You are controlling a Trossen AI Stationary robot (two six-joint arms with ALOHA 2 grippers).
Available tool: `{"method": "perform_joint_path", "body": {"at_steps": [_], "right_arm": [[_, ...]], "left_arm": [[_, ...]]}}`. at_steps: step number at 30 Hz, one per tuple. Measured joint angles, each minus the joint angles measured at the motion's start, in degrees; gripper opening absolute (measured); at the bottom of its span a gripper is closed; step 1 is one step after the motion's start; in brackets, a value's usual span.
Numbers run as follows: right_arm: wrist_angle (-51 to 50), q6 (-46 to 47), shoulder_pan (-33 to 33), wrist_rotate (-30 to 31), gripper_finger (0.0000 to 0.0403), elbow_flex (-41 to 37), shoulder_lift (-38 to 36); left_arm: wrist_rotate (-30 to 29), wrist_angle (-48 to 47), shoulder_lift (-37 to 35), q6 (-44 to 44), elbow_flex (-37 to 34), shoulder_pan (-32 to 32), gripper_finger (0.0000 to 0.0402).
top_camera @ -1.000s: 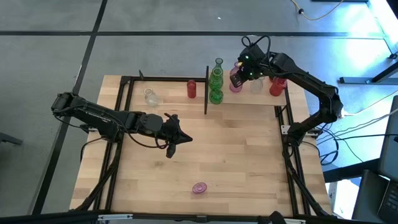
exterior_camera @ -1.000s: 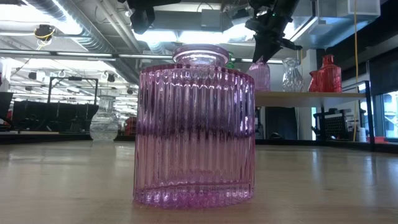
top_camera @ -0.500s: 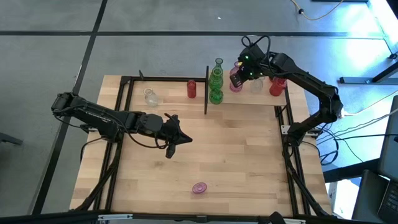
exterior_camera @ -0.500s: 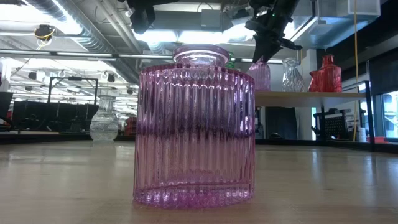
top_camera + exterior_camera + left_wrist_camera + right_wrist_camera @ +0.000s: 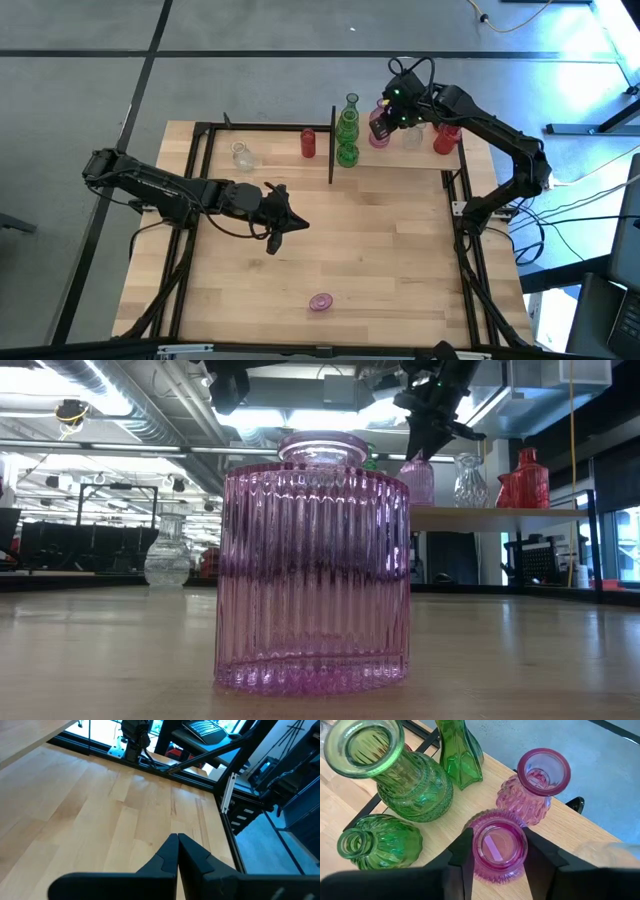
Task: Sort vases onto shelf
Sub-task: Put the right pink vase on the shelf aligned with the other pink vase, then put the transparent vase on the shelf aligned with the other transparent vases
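My right gripper (image 5: 497,847) reaches down over the raised shelf (image 5: 400,158) at the table's far right, its fingers on either side of a round pink vase (image 5: 499,845) that stands upright on the shelf board. Beside this vase stand another pink vase (image 5: 535,785) and three green vases (image 5: 395,770), (image 5: 457,750), (image 5: 377,842). A ribbed pink vase (image 5: 320,301) stands on its base on the tabletop near the front edge. My left gripper (image 5: 290,225) hovers shut and empty over the table's middle. My right gripper has the pink vase's wide top rim (image 5: 475,837) between its two fingers, one on each side. The fingers come from above, slanting down. The vase is upright with its base on the shelf board. I cannot make out a gap between fingers and rim.
A clear vase (image 5: 413,135) and red vases (image 5: 445,138) stand farther right on the shelf. On the far left stand a clear vase (image 5: 241,155) and a red vase (image 5: 308,143). A black post (image 5: 331,150) rises at the shelf's left end. The tabletop's middle (image 5: 380,240) is bare.
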Motion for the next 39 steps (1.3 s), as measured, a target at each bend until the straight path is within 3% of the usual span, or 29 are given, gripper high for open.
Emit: {"method": "perform_joint_path", "body": {"at_steps": [11, 19, 30, 32, 35, 39], "right_arm": [[0.7, 0.0, 0.0, -0.6, 0.018, 0.0, 0.0], [0.3, 0.9, 0.0, -2.8, 0.0189, 0.4, -0.8], [-6.5, -0.9, 0.0, -1.6, 0.0189, 15.7, -1.1], [-8.2, -1.8, 0.1, -4.8, 0.0189, 18.6, -1.1], [-9.6, -3.3, 2.1, -13.8, 0.0189, 22.0, -1.1], [-10.8, -4.5, 8.1, -20.0, 0.0189, 23.5, -2.0]], "left_arm": [[0.0, 0.0, 0.0, 0.0, 0.0, 0.0, 0.0], [0.0, 0.0, 0.0, 0.0, 0.0, 0.0, 0.0], [0.0, 0.0, 0.0, 0.2, 0.0, 0.0, 0.0], [-0.6, 0.0, 0.0, 0.2, 0.0, 0.0, 0.0], [-5.3, -1.7, 0.0, 0.2, 0.0, 0.0, 0.0], [-23.0, -12.1, -0.7, -2.9, 0.0, 0.2, 0.0]]}}
